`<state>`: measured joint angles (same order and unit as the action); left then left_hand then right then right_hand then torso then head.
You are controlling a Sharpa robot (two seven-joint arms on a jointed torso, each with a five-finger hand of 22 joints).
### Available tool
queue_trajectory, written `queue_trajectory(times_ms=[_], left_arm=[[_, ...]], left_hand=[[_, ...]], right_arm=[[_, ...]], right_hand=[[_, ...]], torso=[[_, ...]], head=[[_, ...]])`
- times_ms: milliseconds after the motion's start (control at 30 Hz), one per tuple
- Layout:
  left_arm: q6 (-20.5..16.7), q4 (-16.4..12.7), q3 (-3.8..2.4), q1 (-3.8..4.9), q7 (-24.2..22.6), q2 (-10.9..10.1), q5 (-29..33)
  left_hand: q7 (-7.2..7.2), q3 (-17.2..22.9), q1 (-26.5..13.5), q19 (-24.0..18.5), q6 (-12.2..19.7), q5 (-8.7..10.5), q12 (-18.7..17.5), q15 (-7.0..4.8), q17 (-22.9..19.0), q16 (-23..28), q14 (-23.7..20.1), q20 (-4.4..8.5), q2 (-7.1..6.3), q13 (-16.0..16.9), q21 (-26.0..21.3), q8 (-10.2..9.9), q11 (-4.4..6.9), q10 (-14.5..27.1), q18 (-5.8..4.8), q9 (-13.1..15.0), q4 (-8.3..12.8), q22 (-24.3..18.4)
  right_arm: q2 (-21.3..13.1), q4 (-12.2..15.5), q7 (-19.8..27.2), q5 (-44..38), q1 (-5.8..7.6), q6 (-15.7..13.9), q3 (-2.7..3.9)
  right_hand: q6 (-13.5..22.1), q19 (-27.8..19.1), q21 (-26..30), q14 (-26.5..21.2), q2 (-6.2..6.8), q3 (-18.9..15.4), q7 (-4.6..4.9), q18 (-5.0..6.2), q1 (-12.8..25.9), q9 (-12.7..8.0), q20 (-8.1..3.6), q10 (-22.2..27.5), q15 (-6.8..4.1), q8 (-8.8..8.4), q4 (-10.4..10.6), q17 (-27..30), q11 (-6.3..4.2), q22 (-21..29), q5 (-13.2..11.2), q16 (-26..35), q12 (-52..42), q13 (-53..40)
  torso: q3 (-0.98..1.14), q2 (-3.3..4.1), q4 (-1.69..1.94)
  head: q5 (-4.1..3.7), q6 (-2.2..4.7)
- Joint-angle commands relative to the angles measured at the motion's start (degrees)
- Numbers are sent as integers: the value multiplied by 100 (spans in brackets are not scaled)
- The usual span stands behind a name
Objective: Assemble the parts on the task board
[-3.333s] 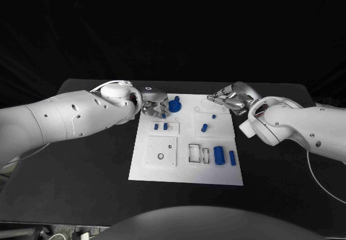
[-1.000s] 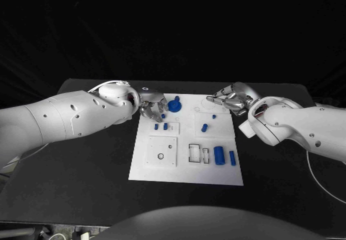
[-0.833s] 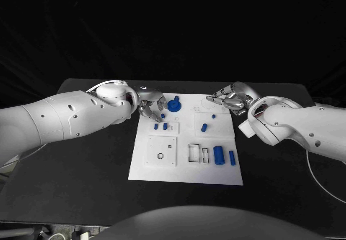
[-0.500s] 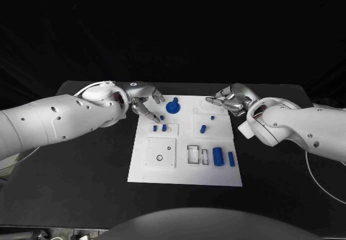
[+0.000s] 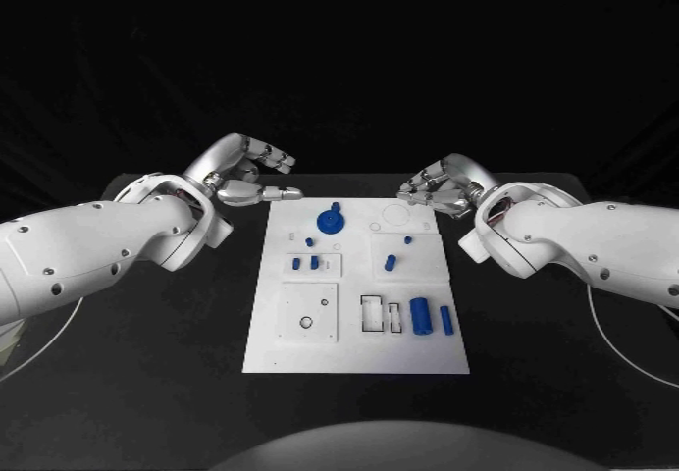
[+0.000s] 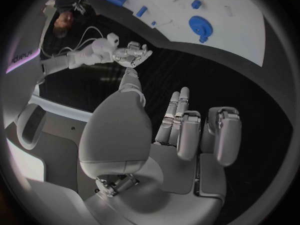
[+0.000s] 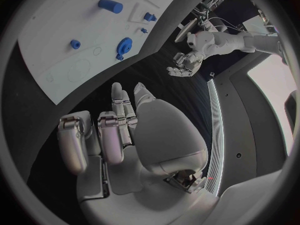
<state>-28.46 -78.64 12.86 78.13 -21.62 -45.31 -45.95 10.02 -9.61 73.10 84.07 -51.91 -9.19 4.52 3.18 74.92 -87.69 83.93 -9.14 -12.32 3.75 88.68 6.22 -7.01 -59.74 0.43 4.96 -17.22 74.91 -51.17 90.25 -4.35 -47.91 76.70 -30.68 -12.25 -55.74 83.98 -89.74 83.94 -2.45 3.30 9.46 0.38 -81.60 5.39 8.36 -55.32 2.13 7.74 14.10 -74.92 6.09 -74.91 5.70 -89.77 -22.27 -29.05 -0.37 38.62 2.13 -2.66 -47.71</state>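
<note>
The white task board (image 5: 354,353) lies in the middle of the black table. A blue gear (image 5: 330,220) sits near its far edge, with small blue pegs (image 5: 304,263) and a short blue piece (image 5: 391,262) behind the middle. Two blue cylinders (image 5: 420,315) lie at the right. My left hand (image 5: 248,173) is raised beyond the board's far left corner, fingers apart, holding nothing. My right hand (image 5: 436,186) hovers at the far right corner, fingers loosely bent and empty. The left wrist view shows the board (image 6: 206,15), the gear (image 6: 199,24) and the left hand (image 6: 187,135).
Two empty rectangular slots (image 5: 381,312) lie beside the cylinders, and a square inset with a ring hole (image 5: 309,312) is at the near left. Black table (image 5: 141,353) runs along both sides of the board. The right wrist view shows the right hand (image 7: 106,135) and the gear (image 7: 125,45).
My left hand has let go of a small blue peg, lifted and drawn back off the board's far left, fingers spreading. The gear stays on the board. The whole picture has shifted slightly.
</note>
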Motion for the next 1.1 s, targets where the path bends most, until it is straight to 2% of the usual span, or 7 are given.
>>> queue_trajectory(times_ms=[33,167,267,400,500,733,1100], left_arm=[[-565,-182,8,-25,-584,-30,2027],[-641,-380,16,-102,-689,-67,2495],[-652,-490,21,-147,-722,-76,2673],[-666,-595,25,-180,-729,-83,2796],[-685,-644,26,-194,-735,-86,2845],[-720,-627,28,-205,-729,-78,2872],[-732,-609,31,-212,-707,-69,2878]], left_hand=[[10,57,5,478,-47,-26,33,-7,1086,-33,435,-14,79,5,12,38,3,-46,-8,5,1,1463],[8,89,-14,437,-53,-27,26,-9,1047,-14,417,-10,124,1,-30,32,5,-51,4,3,1,1446],[7,126,-42,435,-57,-22,21,-11,1050,-16,418,-8,175,0,-34,25,7,-60,5,1,3,1445],[6,170,-54,433,-60,-15,15,-13,1053,-17,418,-5,231,-2,-36,16,8,-69,5,-2,6,1445],[4,232,-59,438,-68,1,8,-15,1068,-24,423,-2,318,-3,-32,8,11,-80,4,-4,9,1447],[5,277,-64,444,-70,15,-2,-15,1081,-31,429,0,382,-4,-26,-1,10,-81,2,-6,11,1449],[6,339,-55,440,-71,34,-16,-14,1076,-29,427,1,476,-5,-32,-14,9,-81,4,-10,17,1447]], right_arm=[[29,-108,169,-1123,17,192,-2],[54,-242,58,-1926,29,353,1],[53,-304,-52,-2355,32,533,3],[37,-335,-237,-2810,31,847,4],[31,-353,-436,-3229,24,1198,4],[86,-399,-699,-3657,-1,1676,4],[250,-521,-861,-3881,-121,2029,4]], right_hand=[[-103,602,-26,606,77,46,-16,-38,-146,12,54,-44,57,22,-23,-1508,15,-1509,-93,-23,452,498],[-119,602,-26,606,180,50,-18,-38,-298,-24,112,-24,110,-97,-70,-1508,82,-1509,-223,-23,943,1126],[-30,602,-26,606,233,25,-114,-38,-347,-80,163,-80,151,-238,-101,-1508,131,-1509,-264,-23,1143,1476],[-34,602,-26,606,267,19,-172,-38,-404,-100,155,-127,150,-285,-142,-1508,107,-1509,-274,-23,1227,1648],[-52,602,-26,606,288,10,-224,-38,-428,-112,140,-157,127,-310,-158,-1508,90,-1509,-286,-23,1293,1770],[-61,602,-26,606,301,-29,-218,-38,-398,-124,108,-139,85,-339,-132,-1508,60,-1509,-298,-23,1381,1895],[-69,602,-26,606,275,-55,-179,-38,-402,-132,24,-156,-13,-362,-108,-1508,-10,-1509,-301,-23,1452,2011]], torso=[[-16,10,1],[-19,9,-3],[-20,13,0],[-19,10,2],[-15,0,2],[-7,-3,-1],[-8,4,-3]], head=[[-167,42],[-246,58],[-277,63],[-322,44],[-315,26],[-310,24],[-277,43]])
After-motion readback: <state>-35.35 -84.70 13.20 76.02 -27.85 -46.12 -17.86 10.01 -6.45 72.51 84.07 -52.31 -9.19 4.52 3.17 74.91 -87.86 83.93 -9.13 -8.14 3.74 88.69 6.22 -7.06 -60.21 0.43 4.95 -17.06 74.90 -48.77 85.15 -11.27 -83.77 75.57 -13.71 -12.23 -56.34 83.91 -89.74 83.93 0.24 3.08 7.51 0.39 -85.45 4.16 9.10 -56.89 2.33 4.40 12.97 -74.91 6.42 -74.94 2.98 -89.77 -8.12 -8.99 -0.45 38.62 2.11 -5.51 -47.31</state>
